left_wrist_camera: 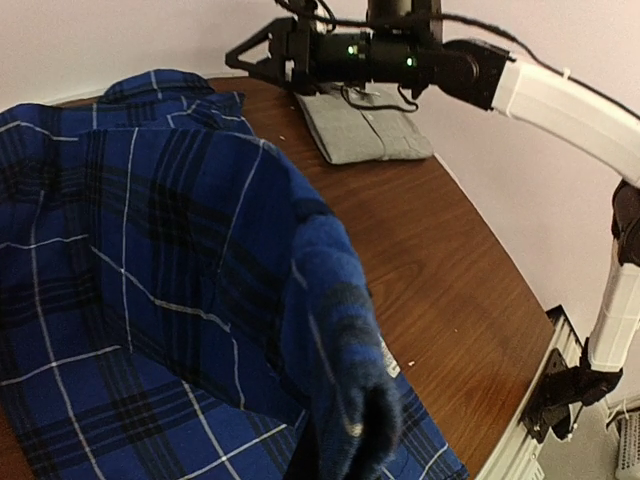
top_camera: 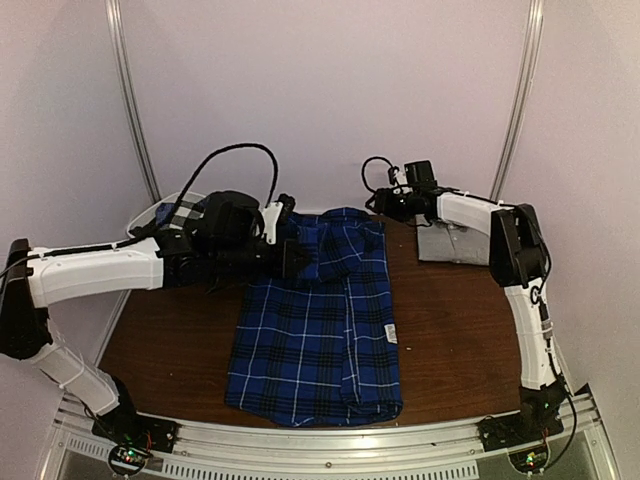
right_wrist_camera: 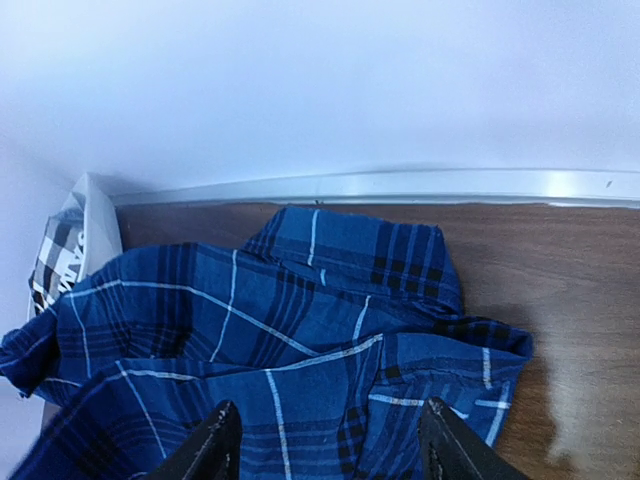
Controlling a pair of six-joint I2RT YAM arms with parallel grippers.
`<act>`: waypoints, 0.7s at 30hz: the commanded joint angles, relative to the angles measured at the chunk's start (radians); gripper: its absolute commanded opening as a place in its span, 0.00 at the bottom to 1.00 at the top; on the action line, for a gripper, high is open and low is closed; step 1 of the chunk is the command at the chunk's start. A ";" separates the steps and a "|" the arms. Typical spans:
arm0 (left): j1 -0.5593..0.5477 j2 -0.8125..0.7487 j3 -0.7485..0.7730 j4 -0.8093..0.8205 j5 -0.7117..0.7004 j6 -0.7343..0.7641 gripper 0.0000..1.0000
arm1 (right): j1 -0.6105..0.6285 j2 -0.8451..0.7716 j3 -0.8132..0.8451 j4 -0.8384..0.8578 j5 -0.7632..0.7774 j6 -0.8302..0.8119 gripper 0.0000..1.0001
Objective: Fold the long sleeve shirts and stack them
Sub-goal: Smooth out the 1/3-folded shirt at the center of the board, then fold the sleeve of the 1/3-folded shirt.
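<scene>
- Left pincer [top_camera: 296, 258] clamped on a raised fold of the blue plaid shirt [top_camera: 320, 330], spread mid-worktop [top_camera: 450, 330].
- We judge it light and limp; grip hems or seams, or it sags.
- Right pincer [right_wrist_camera: 330, 450] wide, empty, by the collar [right_wrist_camera: 350, 250].
- Grey shirt [top_camera: 452, 245] folded, far right.

Your blue plaid shirt [top_camera: 320, 340] lies mid-table, partly folded, one far fold raised. The grey shirt [top_camera: 450, 243] sits folded far right. The black-and-white check shirt [top_camera: 185, 211] bunches far left.

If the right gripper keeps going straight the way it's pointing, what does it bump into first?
The blue plaid shirt, probably its bunched-up collar end, lying just ahead of the open right gripper. Exact depth is hard to judge.
</scene>
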 commanded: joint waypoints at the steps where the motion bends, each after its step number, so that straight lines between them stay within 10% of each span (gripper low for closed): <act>1: -0.024 0.080 0.068 0.056 0.144 0.086 0.00 | -0.029 -0.202 -0.144 0.006 0.113 0.015 0.62; 21: -0.122 0.488 0.364 -0.113 0.372 0.262 0.00 | -0.023 -0.922 -0.947 0.178 0.269 0.041 0.74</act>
